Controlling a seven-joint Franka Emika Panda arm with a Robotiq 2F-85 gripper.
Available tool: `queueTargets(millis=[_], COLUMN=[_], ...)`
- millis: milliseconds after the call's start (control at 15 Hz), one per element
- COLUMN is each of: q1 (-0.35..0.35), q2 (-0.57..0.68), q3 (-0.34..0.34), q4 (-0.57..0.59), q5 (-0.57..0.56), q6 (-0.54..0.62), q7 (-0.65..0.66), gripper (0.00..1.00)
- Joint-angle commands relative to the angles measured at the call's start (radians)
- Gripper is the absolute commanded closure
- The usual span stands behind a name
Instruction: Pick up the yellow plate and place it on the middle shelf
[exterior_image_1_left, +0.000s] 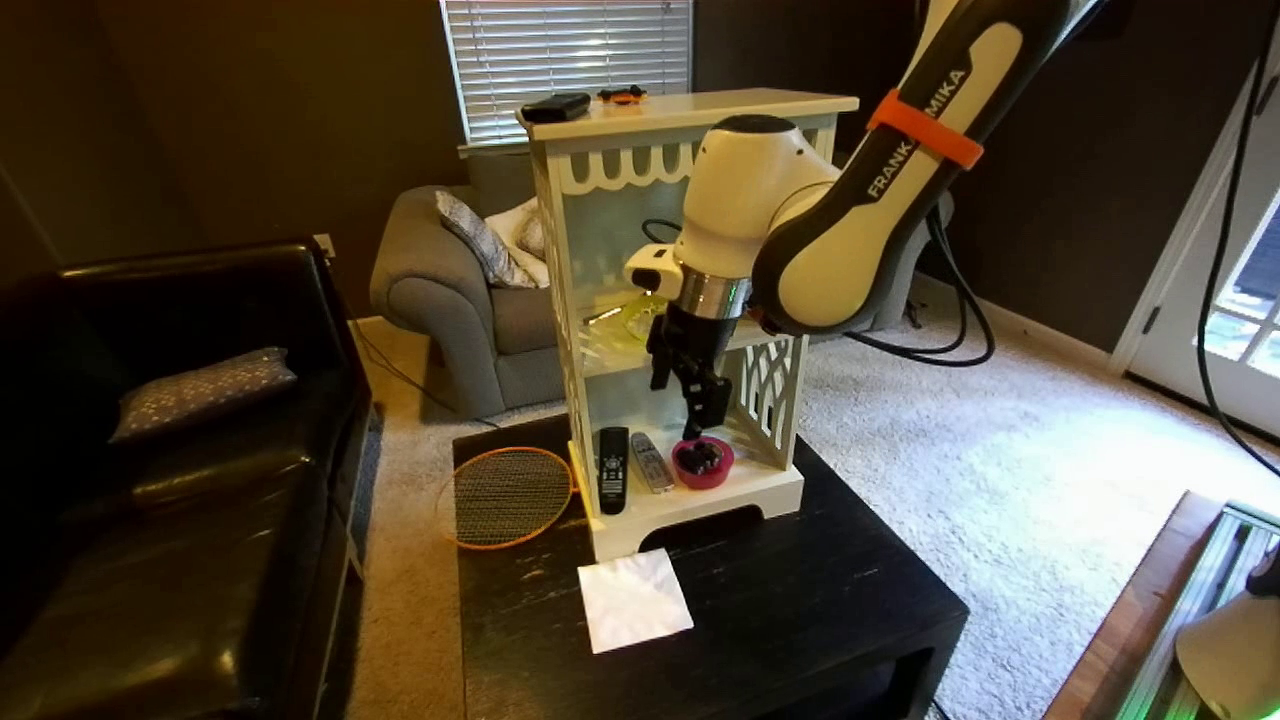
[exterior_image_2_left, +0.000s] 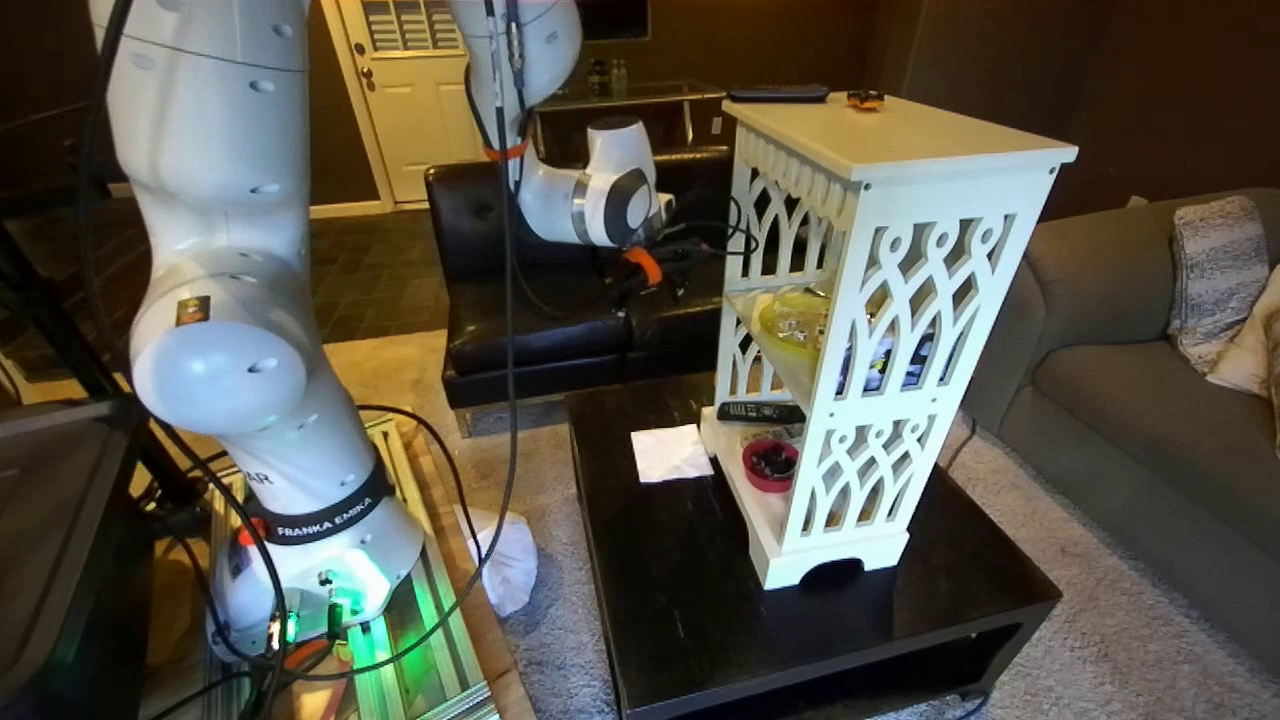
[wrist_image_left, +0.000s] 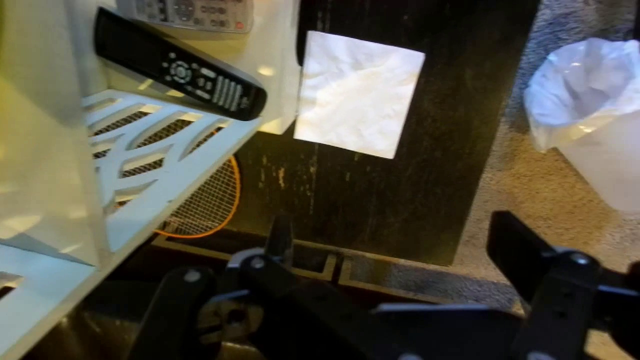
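The yellow plate (exterior_image_1_left: 637, 318) lies on the middle shelf (exterior_image_1_left: 606, 348) of the cream-white unit, partly hidden behind my wrist. It also shows on that shelf (exterior_image_2_left: 792, 370) in an exterior view as a yellow-green plate (exterior_image_2_left: 769, 322), with something shiny and clear on it that I cannot make out. My gripper (exterior_image_1_left: 676, 408) is in front of the unit, pointing down, apart from the plate. In the wrist view its two fingers (wrist_image_left: 390, 225) are wide apart with nothing between them. Only a yellow sliver shows at that view's upper left edge.
A black remote (exterior_image_1_left: 613, 470), a grey remote (exterior_image_1_left: 652, 463) and a reddish bowl (exterior_image_1_left: 716, 470) with dark things sit on the lowest tier. A white napkin (exterior_image_1_left: 634, 600) and an orange-rimmed racket (exterior_image_1_left: 513, 498) lie on the black table (exterior_image_1_left: 800, 610). Lattice sides (exterior_image_2_left: 880, 480) flank the shelves.
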Motion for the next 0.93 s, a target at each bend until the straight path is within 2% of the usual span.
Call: queueTargets(millis=[0, 200, 400, 467, 667, 867], q1=[-0.07, -0.149, -0.162, -0.031, 0.069, 0.129], q2=[-0.163, -0.246, -0.357, -0.388, -0.482, -0.586], q3=[0.152, 0.258, 0.254, 0.114, -0.033, -0.157], q4=[-0.073, -0.068, -0.071, -0.07, -0.088, -0.12], q5=[0.246, 0.494, 0.725, 0.79, 0.866, 0.861], q6=[-0.161, -0.191, -0.24, -0.256, -0.309, -0.351], q7=[-0.004, -0.014, -0.029, -0.021, 0.067, 0.182], gripper=[0.0, 0.0, 0.0, 0.0, 0.0, 0.0])
